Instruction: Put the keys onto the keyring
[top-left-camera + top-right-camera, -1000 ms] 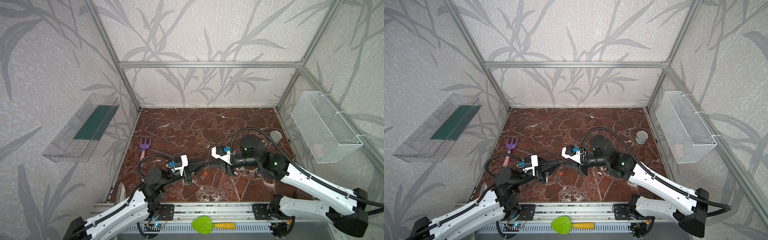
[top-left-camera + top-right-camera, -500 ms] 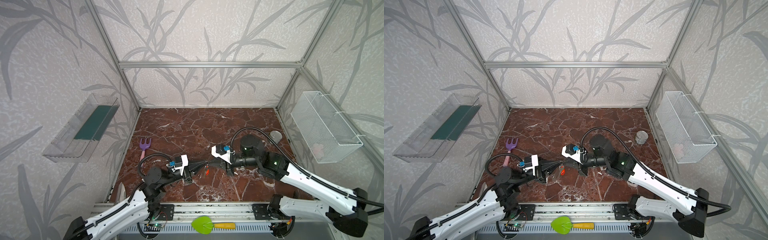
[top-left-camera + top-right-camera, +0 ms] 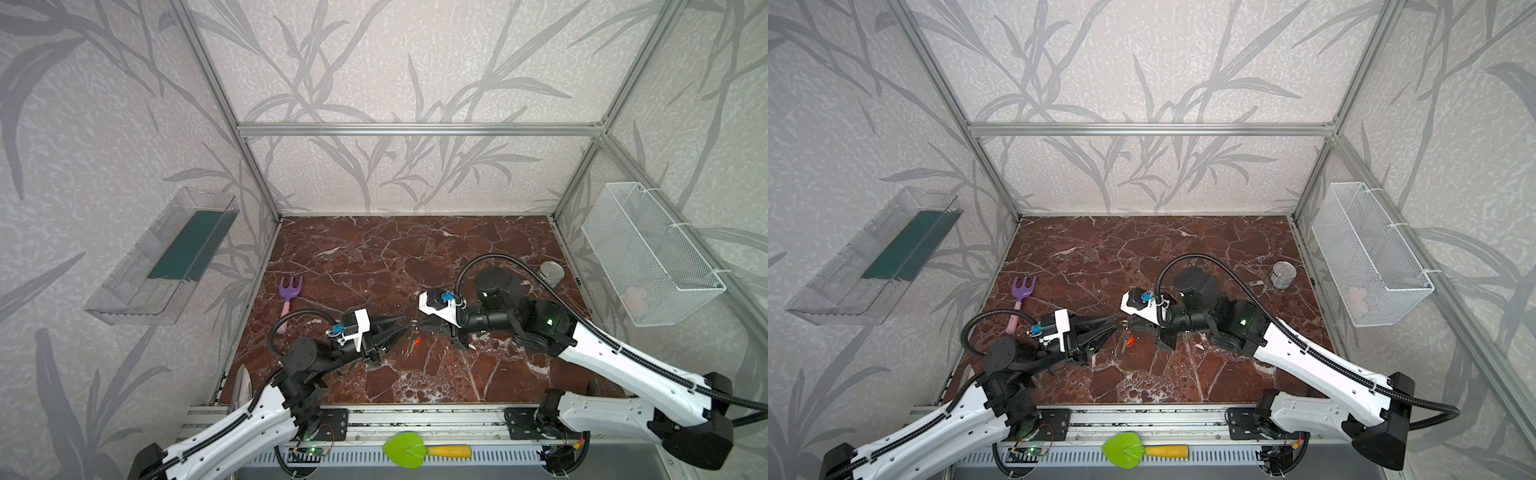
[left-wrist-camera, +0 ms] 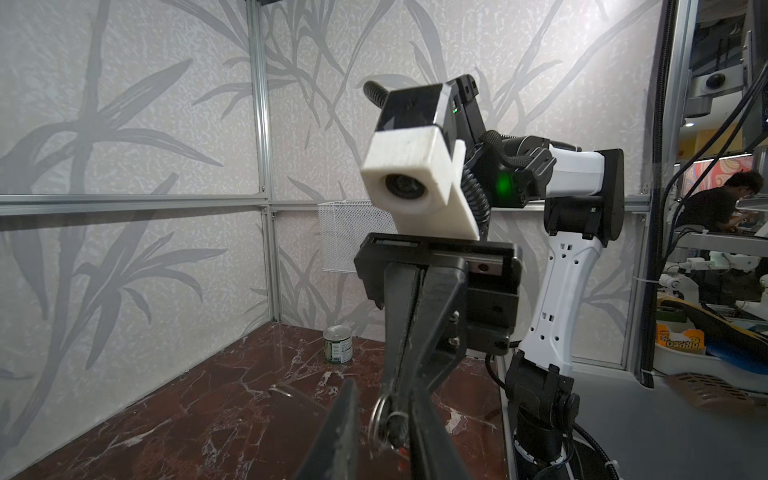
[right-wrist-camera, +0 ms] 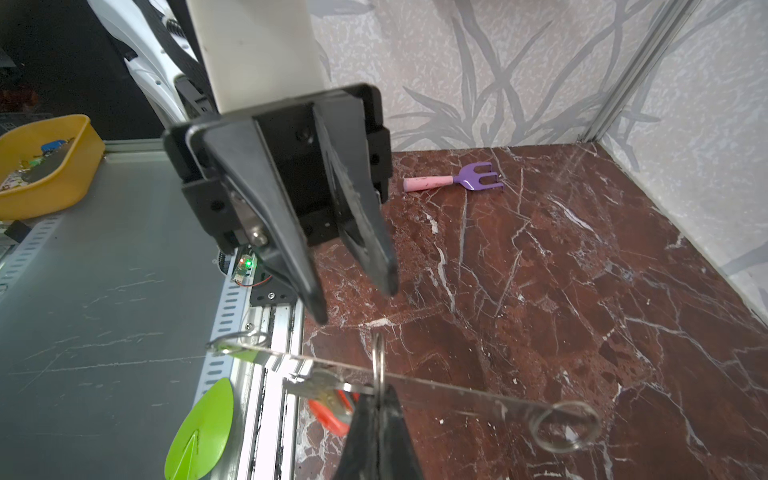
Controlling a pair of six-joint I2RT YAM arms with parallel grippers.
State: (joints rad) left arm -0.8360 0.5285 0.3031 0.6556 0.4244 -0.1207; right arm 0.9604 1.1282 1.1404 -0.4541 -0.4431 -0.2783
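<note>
- My right claw [image 5: 376,409] is pressed together on the thin round keyring of silver wire [image 5: 377,357]. The ring stands on its edge, above the floor.
- My left claw [image 5: 353,301] has its two black wedge-shaped plastic fingers apart, with nothing between them. It points at the ring from just beside it.
- The keys [image 5: 328,392], one small flat silver metal key with a red plastic tag, hang just beside my right tips and touch the ring. Whether the key is really threaded on it, I cannot tell.
- A flat strip of clear plastic [image 5: 436,388] with a wire loop at each end crosses at the ring. Whether it goes through the ring or behind it, I cannot tell.
- In both top views the keys are only a small red and silver spot a little below the centre of the frame, between the two claws, over the glossy red-brown marble-pattern floor [image 3: 374,257].
- Only the left wrist view shows readable writing: the word "Daddy" on a yellow and white box [image 4: 679,341] outside the cell.
- The small round tin can [image 4: 338,345] has a green label, too small to read.
- Only the right wrist view shows a yellow plastic tub [image 5: 45,166].
- A purple plastic toy rake with a pink handle [image 5: 457,180] lies flat on the floor.
</note>
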